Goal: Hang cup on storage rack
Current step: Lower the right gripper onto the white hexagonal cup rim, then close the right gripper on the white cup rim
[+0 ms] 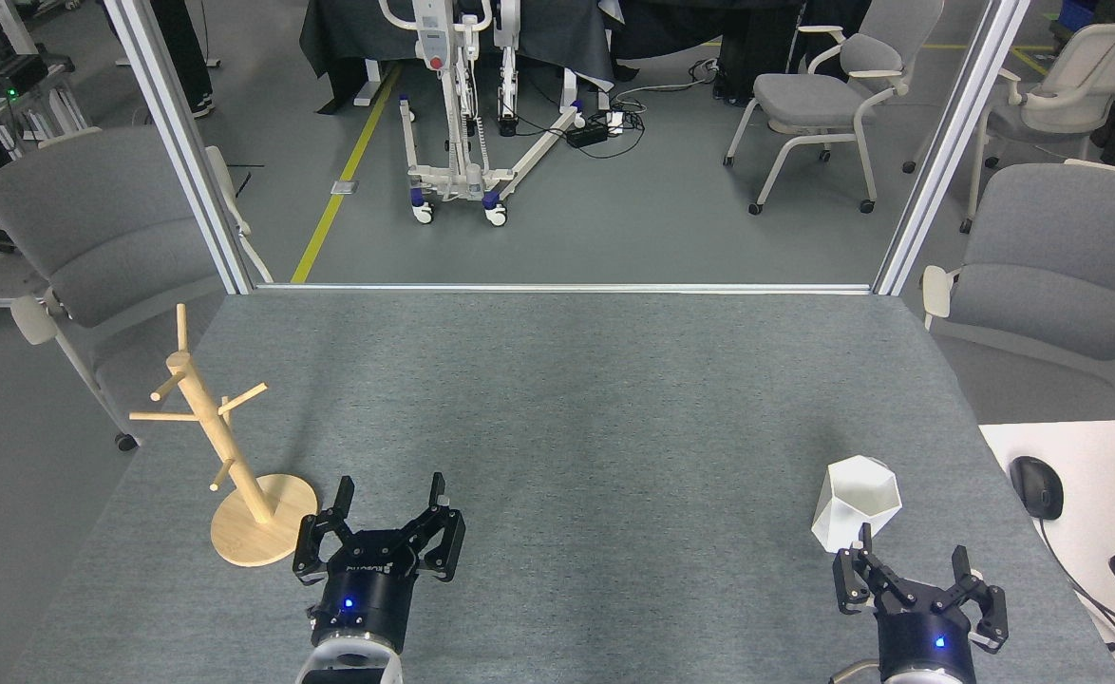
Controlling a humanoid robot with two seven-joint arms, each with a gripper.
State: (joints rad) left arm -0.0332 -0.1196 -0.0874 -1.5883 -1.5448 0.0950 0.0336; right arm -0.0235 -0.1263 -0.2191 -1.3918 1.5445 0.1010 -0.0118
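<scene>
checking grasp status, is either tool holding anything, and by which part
Nothing is held. Both the left tool and right tool are open; the white faceted cup stands free on the grey table.

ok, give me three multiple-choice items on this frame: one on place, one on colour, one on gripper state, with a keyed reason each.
1. Where does the storage rack stand?
A. Table's left side, beside the left gripper
B. Table's far right corner
C. On the white desk

2. What colour is the cup?
A. Blue
B. White
C. Black

3. What is the right gripper doing?
A. Shut on the cup
B. Open, just short of the cup
C. Shut on a peg

Key: 1 A, its round base sits left of the left gripper. 2 B, its faceted sides are matte white. 3 B, both fingers are spread, with the cup beyond them and not between them.
</scene>
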